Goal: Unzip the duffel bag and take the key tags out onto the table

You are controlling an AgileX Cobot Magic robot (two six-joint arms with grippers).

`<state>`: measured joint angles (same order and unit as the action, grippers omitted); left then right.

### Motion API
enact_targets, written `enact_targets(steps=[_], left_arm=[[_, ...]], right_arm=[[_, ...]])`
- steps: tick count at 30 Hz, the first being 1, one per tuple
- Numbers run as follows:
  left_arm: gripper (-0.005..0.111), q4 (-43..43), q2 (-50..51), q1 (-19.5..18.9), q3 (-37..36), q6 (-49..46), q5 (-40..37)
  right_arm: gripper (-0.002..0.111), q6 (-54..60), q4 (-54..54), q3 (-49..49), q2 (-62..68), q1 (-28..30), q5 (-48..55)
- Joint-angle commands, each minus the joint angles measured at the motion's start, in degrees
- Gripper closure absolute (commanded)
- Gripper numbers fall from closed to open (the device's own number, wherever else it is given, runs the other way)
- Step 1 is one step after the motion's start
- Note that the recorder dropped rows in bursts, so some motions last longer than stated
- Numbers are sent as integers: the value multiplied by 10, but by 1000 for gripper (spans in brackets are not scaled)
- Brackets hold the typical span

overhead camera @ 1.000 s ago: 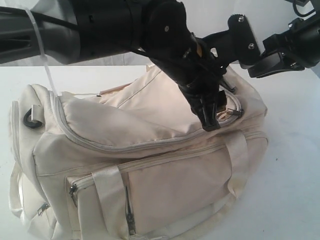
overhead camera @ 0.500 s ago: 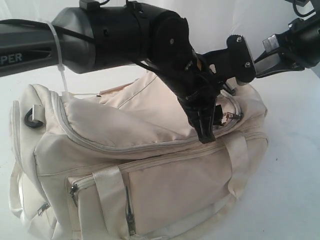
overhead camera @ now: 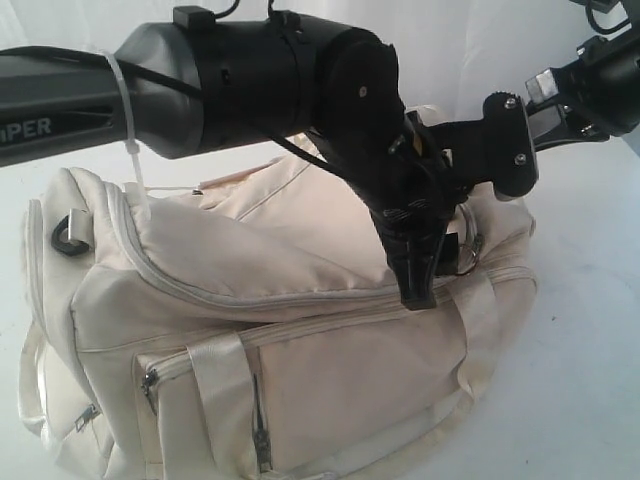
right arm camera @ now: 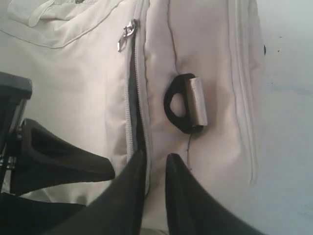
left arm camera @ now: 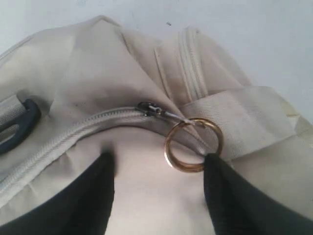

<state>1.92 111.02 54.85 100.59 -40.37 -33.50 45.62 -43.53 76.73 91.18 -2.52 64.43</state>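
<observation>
Unzipping is the step in hand and looks barely begun. The bag (overhead camera: 300, 260) lies on the worktop (overhead camera: 590, 300) with its top zip partly open, and the key tags are out of sight, presumably inside. The left gripper (left arm camera: 159, 157) hovers over the slider (left arm camera: 150, 108), wide open and empty, with the brass ring (left arm camera: 188, 167) just beside one finger. The right gripper (right arm camera: 156, 159) is all but closed on nothing. Next, the left should pinch the ring and draw it along the zip.

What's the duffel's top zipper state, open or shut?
Partly open: teeth on the top zipper stand apart near the slider, whose ring pull sits ungripped between the fingers of the open left gripper.
</observation>
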Motion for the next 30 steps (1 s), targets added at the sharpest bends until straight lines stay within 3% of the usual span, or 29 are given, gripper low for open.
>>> enact_targets(steps=[1,14,18,21,27,30], left_arm=[[48,15,-7,5,1,-2,-12],[48,83,-31,7,1,14,-81],[48,107,-21,27,1,-24,-73],[48,52,-5,50,1,-96,-55],[48,-60,16,58,1,-109,8],[48,-63,24,58,1,-109,31]], right_arm=[[93,7,-4,-2,-1,3,2],[93,7,-2,-2,-1,3,2],[93,7,-2,-2,-1,3,2],[93,7,1,-2,-1,3,2],[93,7,6,-2,-1,3,-3],[93,7,6,-2,-1,3,-3]])
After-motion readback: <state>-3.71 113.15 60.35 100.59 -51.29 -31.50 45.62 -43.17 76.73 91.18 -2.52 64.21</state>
